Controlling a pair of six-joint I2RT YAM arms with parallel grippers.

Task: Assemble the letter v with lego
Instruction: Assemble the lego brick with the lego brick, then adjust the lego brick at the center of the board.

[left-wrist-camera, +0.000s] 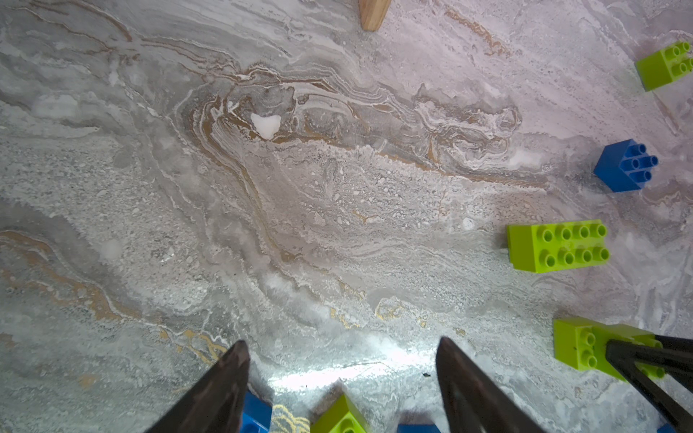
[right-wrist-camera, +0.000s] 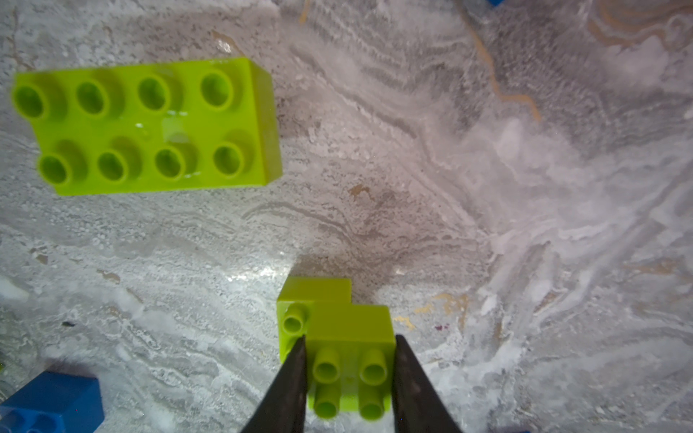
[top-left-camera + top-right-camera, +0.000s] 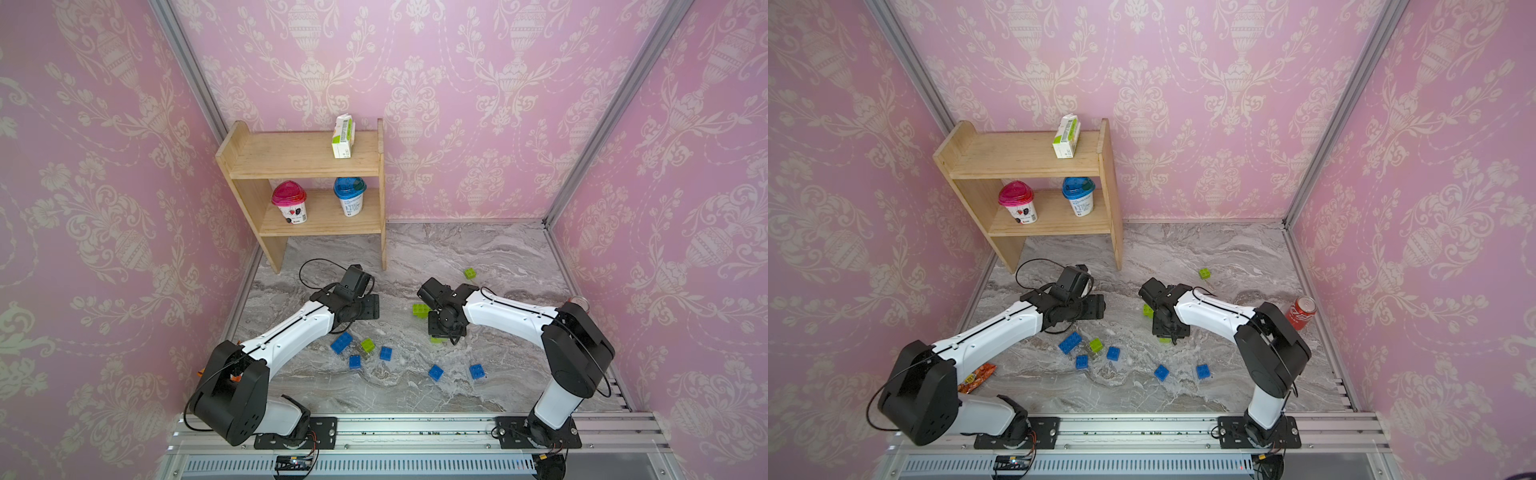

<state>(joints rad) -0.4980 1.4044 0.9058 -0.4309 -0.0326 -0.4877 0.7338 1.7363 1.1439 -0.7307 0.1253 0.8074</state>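
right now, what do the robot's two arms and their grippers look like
The left arm and right arm both have glossy white links between bulky black joint housings, with thin black cables looping outside. The left gripper and right gripper each have two dark, tapering, pointed fingers.

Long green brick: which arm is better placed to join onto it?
Probably right. The right gripper is shut on the green stack, with the long green brick close beside it; the left gripper is open, empty.
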